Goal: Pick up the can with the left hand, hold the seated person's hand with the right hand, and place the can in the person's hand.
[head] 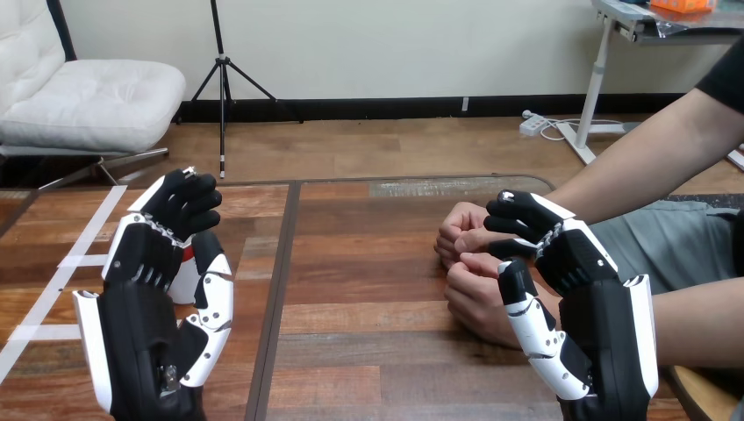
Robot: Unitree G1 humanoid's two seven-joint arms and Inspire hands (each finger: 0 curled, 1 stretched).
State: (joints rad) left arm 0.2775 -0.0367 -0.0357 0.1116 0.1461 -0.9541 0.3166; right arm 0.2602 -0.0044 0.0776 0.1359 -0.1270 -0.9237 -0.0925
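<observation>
Open tabletop (368, 289) mid-table; person's hands (469, 263) beyond the right hand (575, 281).

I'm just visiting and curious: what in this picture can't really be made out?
Can, head view: mostly hidden behind the left hand; just a white and red sliver shows.
Person's hands, head view: partly behind the right hand.
Person's lower forearm: cut off by the right edge.

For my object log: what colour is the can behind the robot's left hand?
The can is white with some red, seen in the head view.
</observation>
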